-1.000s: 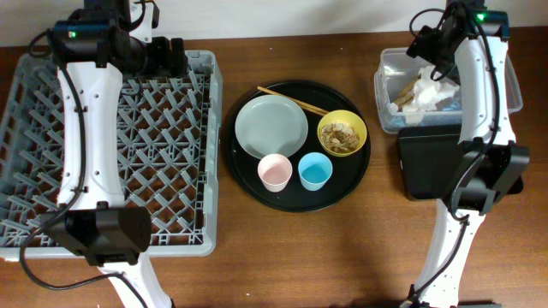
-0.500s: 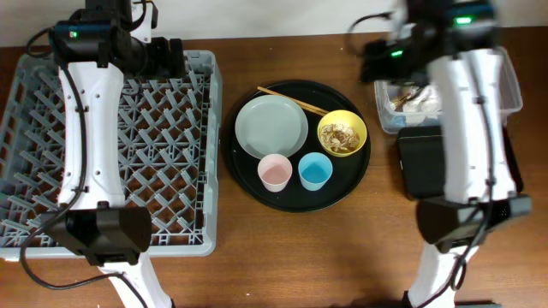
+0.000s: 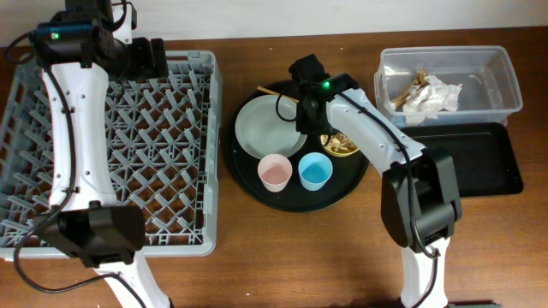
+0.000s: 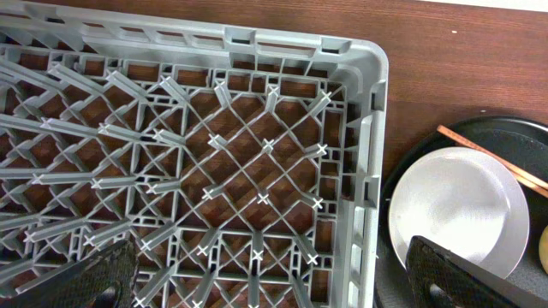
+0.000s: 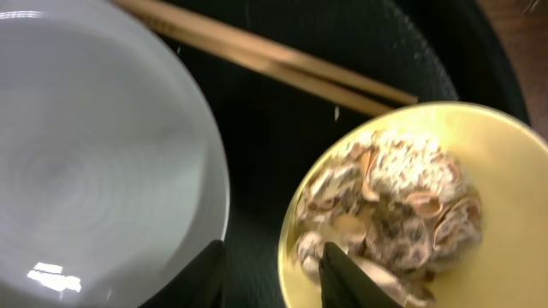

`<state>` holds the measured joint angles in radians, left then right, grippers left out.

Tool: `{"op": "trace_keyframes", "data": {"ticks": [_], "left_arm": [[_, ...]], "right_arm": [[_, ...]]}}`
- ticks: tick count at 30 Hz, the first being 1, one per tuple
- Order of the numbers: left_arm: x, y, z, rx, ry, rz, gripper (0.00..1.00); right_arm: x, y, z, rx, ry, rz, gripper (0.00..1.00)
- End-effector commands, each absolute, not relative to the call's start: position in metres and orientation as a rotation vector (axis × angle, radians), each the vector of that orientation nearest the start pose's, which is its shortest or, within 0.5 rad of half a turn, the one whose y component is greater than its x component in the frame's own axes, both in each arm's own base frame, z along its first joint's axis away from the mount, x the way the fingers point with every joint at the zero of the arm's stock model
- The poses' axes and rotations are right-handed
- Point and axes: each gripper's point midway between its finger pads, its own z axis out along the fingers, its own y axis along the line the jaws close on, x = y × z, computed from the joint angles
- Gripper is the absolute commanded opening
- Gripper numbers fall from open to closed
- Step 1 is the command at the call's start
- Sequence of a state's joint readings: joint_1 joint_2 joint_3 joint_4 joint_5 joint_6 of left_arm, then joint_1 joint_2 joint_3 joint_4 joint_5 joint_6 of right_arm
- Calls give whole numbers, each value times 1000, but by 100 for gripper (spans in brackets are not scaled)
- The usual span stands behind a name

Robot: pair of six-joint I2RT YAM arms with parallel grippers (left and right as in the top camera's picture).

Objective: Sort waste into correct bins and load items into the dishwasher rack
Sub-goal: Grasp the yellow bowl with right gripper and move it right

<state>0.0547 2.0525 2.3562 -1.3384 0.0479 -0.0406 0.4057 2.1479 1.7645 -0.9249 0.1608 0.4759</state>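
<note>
My right gripper (image 3: 312, 118) (image 5: 274, 278) is down at the yellow bowl (image 5: 488, 248), its jaws astride the bowl's left rim with a gap on each side. One finger stands on the round black tray (image 3: 295, 192), the other among the brown food scraps (image 5: 394, 188). The pale plate (image 3: 265, 128) lies just left of it, and the chopsticks (image 5: 274, 64) lie behind. The pink cup (image 3: 274, 172) and blue cup (image 3: 315, 171) stand in front. My left gripper (image 4: 282, 278) hangs open over the far right corner of the grey dishwasher rack (image 4: 368, 128), holding nothing.
The clear tub (image 3: 505, 81) at the back right holds crumpled white napkins (image 3: 428, 92). The shallow black tray (image 3: 467, 158) lies just in front of it. The rack (image 3: 210, 128) fills the left of the table, close beside the round tray.
My right arm has swung from over the clear tub to the round tray and come down at the yellow bowl, its jaws narrowing. The left arm has shifted slightly left.
</note>
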Motion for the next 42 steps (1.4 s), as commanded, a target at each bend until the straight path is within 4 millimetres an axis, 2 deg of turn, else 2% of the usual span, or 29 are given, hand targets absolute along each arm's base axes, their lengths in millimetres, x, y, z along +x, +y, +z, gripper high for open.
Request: {"op": "trace_keyframes", "data": {"ticks": [1, 6, 7, 9, 13, 14, 18, 20, 21, 25, 32, 34, 38, 42], "left_arm": [[485, 19, 262, -85, 2613, -46, 99], [485, 19, 262, -85, 2613, -45, 99], [485, 19, 262, -85, 2613, -45, 99], [485, 19, 262, -85, 2613, -45, 99], [485, 19, 262, -85, 2613, -45, 99], [485, 19, 262, -85, 2613, -45, 99], [485, 19, 262, -85, 2613, -45, 99], [485, 19, 262, -85, 2613, -45, 99], [485, 19, 262, -85, 2613, -45, 99], [485, 19, 262, -85, 2613, -45, 99], [485, 19, 262, -85, 2613, -45, 99], [485, 19, 262, -85, 2613, -45, 99], [485, 19, 262, -85, 2613, -46, 99], [485, 19, 262, -85, 2614, -45, 100]], "right_arm": [[454, 152, 45, 163, 2827, -141, 36], [455, 153, 21, 160, 2853, -161, 25], [455, 152, 20, 161, 2855, -163, 21], [456, 151, 20, 167, 2855, -163, 6], [453, 145, 24, 176, 2859, -180, 4], [454, 145, 34, 176, 2853, -174, 4], [457, 146, 128, 134, 2769, -119, 4], [450, 143, 166, 138, 2738, -98, 4], [444, 141, 179, 140, 2729, -91, 4], [420, 131, 199, 198, 2751, -96, 4], [365, 113, 262, 204, 2725, -37, 4], [352, 106, 272, 215, 2730, -21, 4], [331, 82, 277, 214, 2781, -31, 4], [323, 60, 273, 218, 2825, -32, 4]]}}
